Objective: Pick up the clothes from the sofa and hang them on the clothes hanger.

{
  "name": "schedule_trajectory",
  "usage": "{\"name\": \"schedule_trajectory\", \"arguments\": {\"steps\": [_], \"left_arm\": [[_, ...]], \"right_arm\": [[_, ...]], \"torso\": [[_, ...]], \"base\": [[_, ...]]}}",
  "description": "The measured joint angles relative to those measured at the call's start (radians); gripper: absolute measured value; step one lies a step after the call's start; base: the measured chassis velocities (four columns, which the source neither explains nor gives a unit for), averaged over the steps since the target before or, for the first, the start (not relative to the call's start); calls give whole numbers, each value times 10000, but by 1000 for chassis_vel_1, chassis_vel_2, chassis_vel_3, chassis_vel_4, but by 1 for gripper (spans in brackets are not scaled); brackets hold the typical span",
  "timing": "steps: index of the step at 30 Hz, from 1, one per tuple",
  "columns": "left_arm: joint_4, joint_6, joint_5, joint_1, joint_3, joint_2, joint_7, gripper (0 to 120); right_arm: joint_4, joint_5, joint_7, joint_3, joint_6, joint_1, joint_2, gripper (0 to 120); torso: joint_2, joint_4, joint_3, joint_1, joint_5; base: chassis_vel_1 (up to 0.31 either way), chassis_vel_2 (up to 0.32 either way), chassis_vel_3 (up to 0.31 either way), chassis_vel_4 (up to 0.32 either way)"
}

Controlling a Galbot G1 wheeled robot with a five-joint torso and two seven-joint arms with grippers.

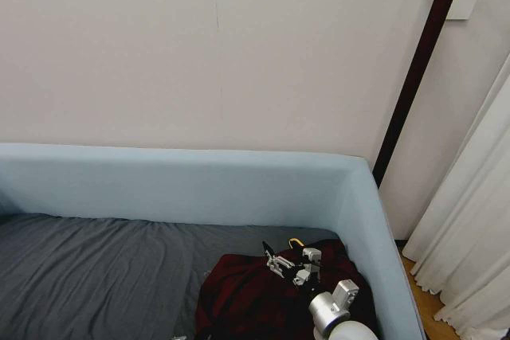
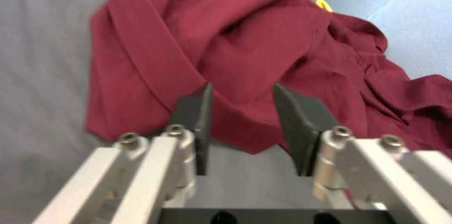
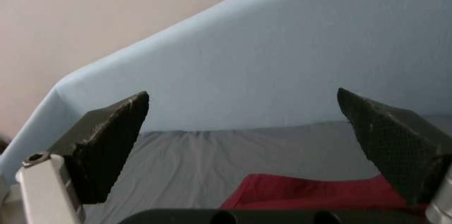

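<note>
A dark red garment lies crumpled on the grey seat of the sofa, in the corner by the right armrest. A small yellow piece shows at its far edge. My right gripper hovers over the garment's far part; in the right wrist view it is open wide, facing the pale blue backrest with a strip of the red cloth below. My left gripper is open just above the garment, with nothing between its fingers.
The sofa's pale blue right armrest borders the garment. A dark clothes-rack pole rises beyond the armrest against the wall. White curtains hang at the far right over a strip of wooden floor.
</note>
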Motion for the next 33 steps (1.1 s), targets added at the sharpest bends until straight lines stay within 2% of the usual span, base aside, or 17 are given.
{"name": "schedule_trajectory", "arguments": {"steps": [3,4,6,7,9,10,13,17,21,25,29,30,33], "left_arm": [[-67,499,-205,-255,160,-307,-1022,55],[-67,499,-205,-255,160,-307,-1022,55],[-121,891,-382,-393,223,-470,-1699,64],[-122,996,-421,-452,241,-539,-1871,71],[-107,1039,-425,-502,255,-594,-1951,74],[-44,1062,-426,-582,262,-667,-2030,81],[126,1066,-422,-792,244,-804,-2127,92],[267,1085,-418,-985,220,-891,-2201,100],[540,1351,-474,-1288,209,-1078,-2523,100],[708,1444,-545,-1452,214,-1258,-2685,95],[737,1573,-599,-1508,237,-1308,-2902,77],[737,1573,-599,-1508,237,-1308,-2902,77],[731,1662,-683,-1521,211,-1269,-3058,63]], "right_arm": [[38,-9,0,8,0,-73,-75,100],[38,-9,0,8,0,-73,-75,100],[61,-19,0,25,0,-129,-144,100],[71,-20,-1,33,0,-143,-173,100],[77,-22,-2,40,0,-150,-195,100],[85,-22,-2,48,1,-152,-221,100],[99,-22,-3,50,4,-167,-251,100],[101,-33,-7,51,10,-205,-261,100],[101,-48,-9,46,12,-238,-262,100],[101,-51,-8,41,12,-257,-272,100],[101,-74,-13,50,13,-318,-310,100],[101,-74,-13,50,13,-318,-310,100],[84,-85,-18,62,15,-344,-319,100]], "torso": [[0,0,0,0,0],[0,0,0,0,0],[0,0,0,0,0],[0,0,0,0,0],[0,0,0,0,0],[1,0,0,0,0],[0,1,0,0,0],[0,1,0,0,0],[0,1,0,0,-1],[0,1,1,1,-2],[1,1,0,1,-1],[1,1,0,1,-1],[0,1,0,1,-1]], "base": [[0,0,0,0],[0,0,0,0],[0,0,0,0],[0,0,0,0],[0,0,0,0],[0,0,0,0],[0,0,0,0],[0,0,0,0],[0,0,0,0],[0,0,0,0],[0,0,0,0],[0,0,0,0],[0,0,0,0]]}}
